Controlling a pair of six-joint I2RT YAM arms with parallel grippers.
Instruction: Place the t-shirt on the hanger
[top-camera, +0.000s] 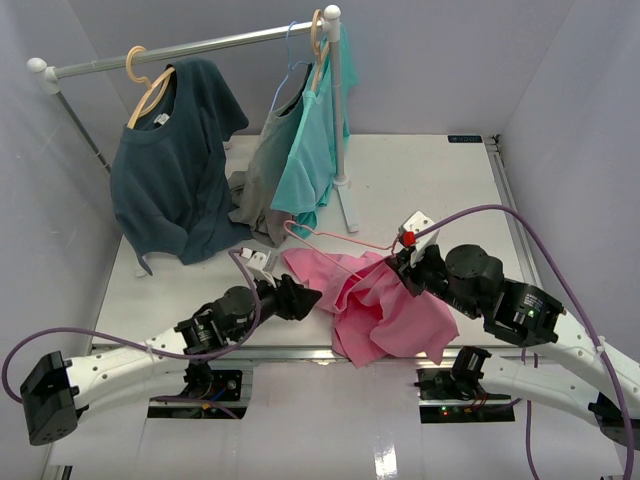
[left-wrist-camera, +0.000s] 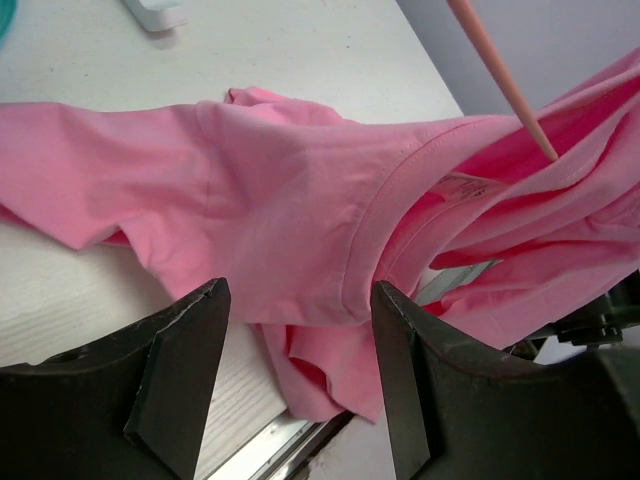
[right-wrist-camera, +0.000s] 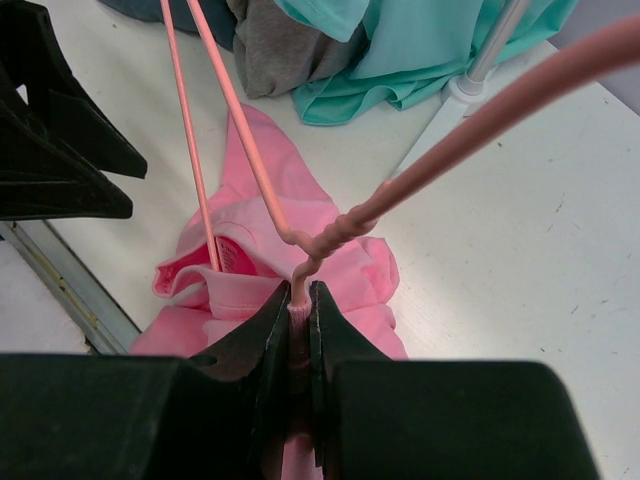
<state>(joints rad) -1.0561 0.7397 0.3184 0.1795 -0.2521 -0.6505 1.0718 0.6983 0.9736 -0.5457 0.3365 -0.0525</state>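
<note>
The right gripper (right-wrist-camera: 298, 300) is pinching its fingers tight on cloth and wire just below the twisted neck of the thin pink wire hanger (right-wrist-camera: 335, 232), and one wire arm is poking down into the collar of the bright pink short-sleeved t-shirt (top-camera: 390, 310). The shirt is hanging from the right gripper at the near edge of the white table (top-camera: 430, 180), with a fold of it drooping over the rim. The left gripper (left-wrist-camera: 295, 300) is hovering with its jaws apart, the collar seam sitting right at its fingertips (I cannot tell if they are touching cloth yet).

Here is what is worrying me. One whole side of the hanger is in the neck hole, but a tug on the fabric could be pulling it straight back out. The left fingers could be closing on both layers of the collar at once, shutting the opening. A thin wire in a narrow pinch may be swivelling under the shirt's weight. That overhanging fold could be dragging the shirt out of the right gripper.

Around them, a white garment rack (top-camera: 200, 45) is standing at the back, carrying a dark navy-teal shirt (top-camera: 170, 180), a grey shirt (top-camera: 262, 180) and a turquoise shirt (top-camera: 315, 160), whose hems are pooling near the hanger's far tip. A small white camera (top-camera: 258, 260) is sitting on the left arm's wrist.
</note>
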